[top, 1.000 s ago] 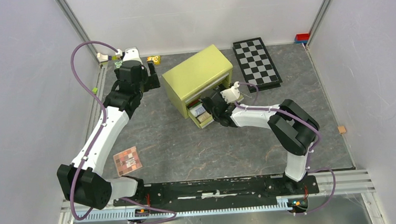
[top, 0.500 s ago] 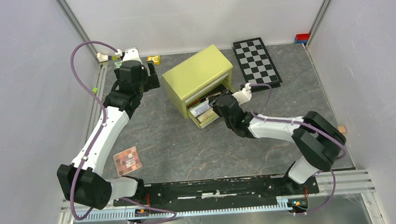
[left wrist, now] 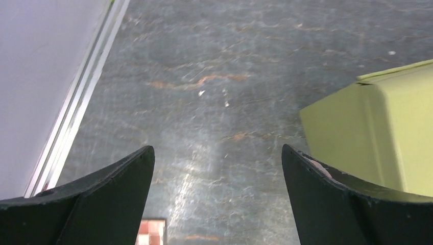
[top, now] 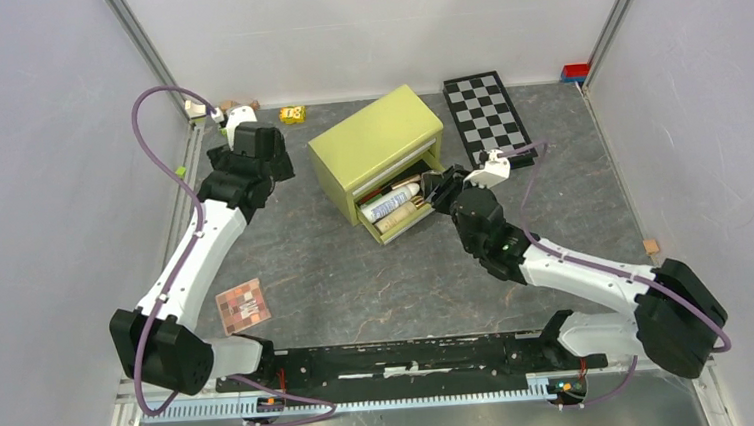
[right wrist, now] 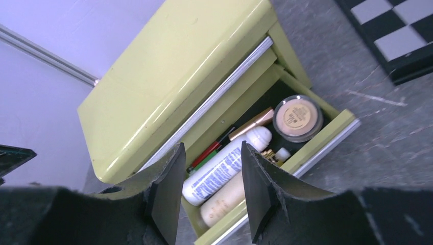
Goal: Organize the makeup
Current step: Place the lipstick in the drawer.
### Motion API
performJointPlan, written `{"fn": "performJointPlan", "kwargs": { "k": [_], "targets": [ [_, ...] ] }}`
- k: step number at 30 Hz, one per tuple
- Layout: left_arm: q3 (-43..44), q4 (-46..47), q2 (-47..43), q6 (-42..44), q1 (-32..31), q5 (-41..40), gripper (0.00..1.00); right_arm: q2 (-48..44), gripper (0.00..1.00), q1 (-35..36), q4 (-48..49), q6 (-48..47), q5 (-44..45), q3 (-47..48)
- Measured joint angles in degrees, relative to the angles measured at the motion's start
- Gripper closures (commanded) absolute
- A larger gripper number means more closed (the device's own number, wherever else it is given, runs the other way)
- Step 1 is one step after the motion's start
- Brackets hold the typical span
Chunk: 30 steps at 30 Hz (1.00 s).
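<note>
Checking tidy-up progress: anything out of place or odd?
One item: the square eyeshadow palette lies alone at the near left of the table, far from the green box, whose open drawer holds the white tube and round compact. Nothing looks spilled or damaged.

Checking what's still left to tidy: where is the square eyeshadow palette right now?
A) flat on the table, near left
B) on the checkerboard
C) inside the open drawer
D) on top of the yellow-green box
A: the square eyeshadow palette lies flat on the table at the near left, well apart from the open drawer, which holds other cosmetics.
</note>
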Motion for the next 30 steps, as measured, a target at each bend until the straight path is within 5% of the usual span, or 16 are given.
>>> {"fn": "performJointPlan", "kwargs": {
  "k": [13, 30],
  "targets": [
    [-7.37, -12.85, -2.21, -15.15, 3.65, -0.85, 0.0, -5.55, 0.41, -0.55, -9.09, -14.4, -4.61, -1.53],
    [-22.43, -15.74, -9.51, -25.86, 26.93, 13.38, 0.0, -3.65, 0.4, -2.36, -16.87, -17.51, -17.2, -2.16]
  ]
}}
